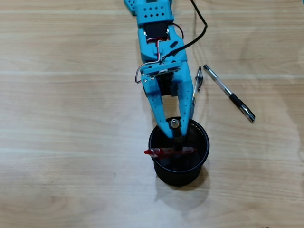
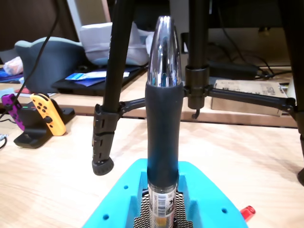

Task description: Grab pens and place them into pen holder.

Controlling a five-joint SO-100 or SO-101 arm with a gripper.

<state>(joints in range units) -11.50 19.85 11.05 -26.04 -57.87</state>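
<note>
Two pens lie on table [image 1: 57, 142] right of arm in overhead view: clear pen [image 1: 230, 93] well apart, another pen [image 1: 197, 84] just beside gripper [image 1: 176, 127]. Fingers pinch held pen [image 2: 164, 128] upright over pen holder [image 1: 164, 176], silver tip up. Red pen [image 1: 168, 152] rests across holder. Judgement: pens light, stiff, smooth barrels slippery; rubber section gives best hold.

Overhead view straight down on table; wrist view close, level, both showing held pen [image 2: 164, 123]
</note>
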